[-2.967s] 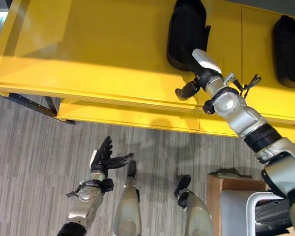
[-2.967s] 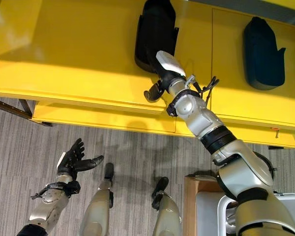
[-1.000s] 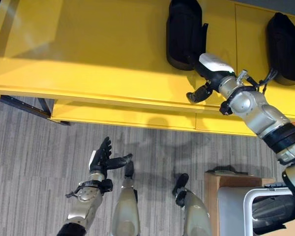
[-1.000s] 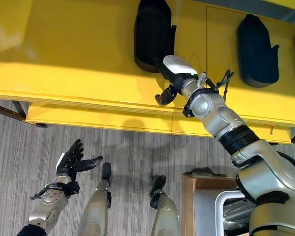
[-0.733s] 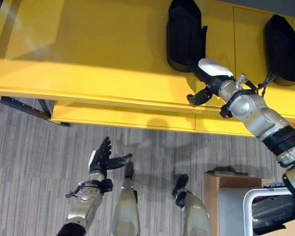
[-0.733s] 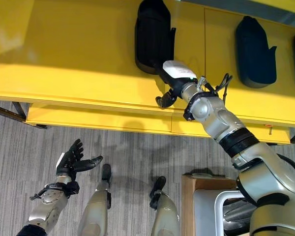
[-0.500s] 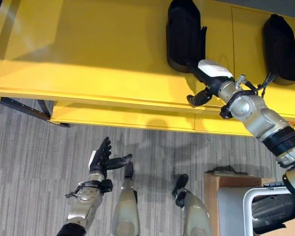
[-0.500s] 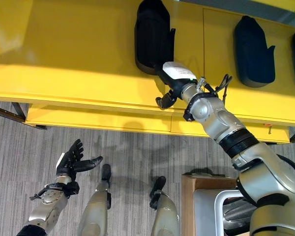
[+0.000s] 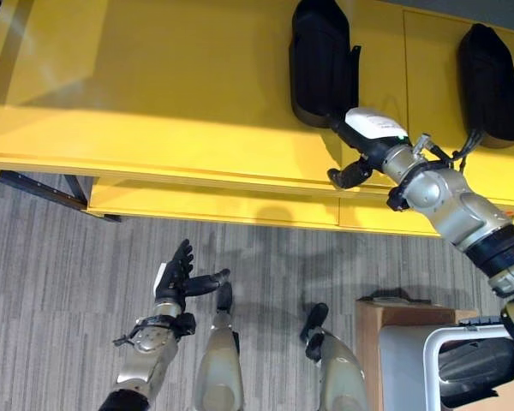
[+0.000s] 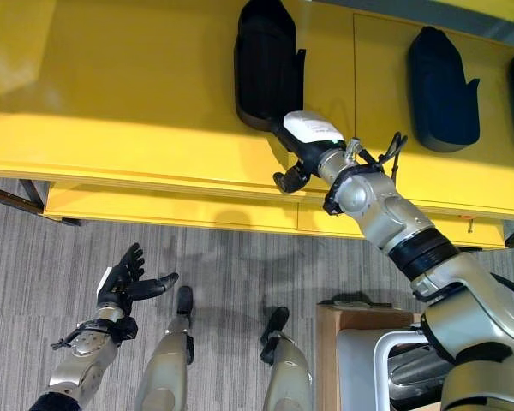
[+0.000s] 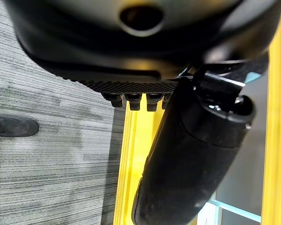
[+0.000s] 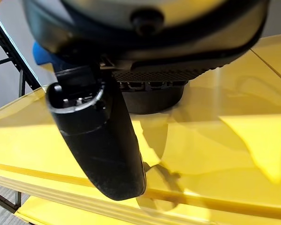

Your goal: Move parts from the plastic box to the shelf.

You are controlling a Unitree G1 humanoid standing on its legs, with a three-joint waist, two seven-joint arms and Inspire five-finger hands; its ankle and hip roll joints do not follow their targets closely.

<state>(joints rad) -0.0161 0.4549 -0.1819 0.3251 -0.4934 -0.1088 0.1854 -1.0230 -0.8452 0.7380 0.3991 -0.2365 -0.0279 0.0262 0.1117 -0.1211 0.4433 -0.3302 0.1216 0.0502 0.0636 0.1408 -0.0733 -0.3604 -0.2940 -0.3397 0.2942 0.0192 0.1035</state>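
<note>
My right hand at a black part on the yellow shelf

I see the black moulded part (image 9: 322, 60) lying on the yellow shelf (image 9: 154, 86) at 12 o'clock, a second black part (image 9: 490, 81) at 2 o'clock well apart from it. My right hand (image 9: 364, 141) sits at the first part's near end, thumb jutting toward the shelf edge; I cannot tell how its fingers stand. My left hand (image 9: 178, 278) hangs at 7 o'clock over the grey carpet (image 9: 60, 291), fingers straight and spread, holding nothing.
</note>
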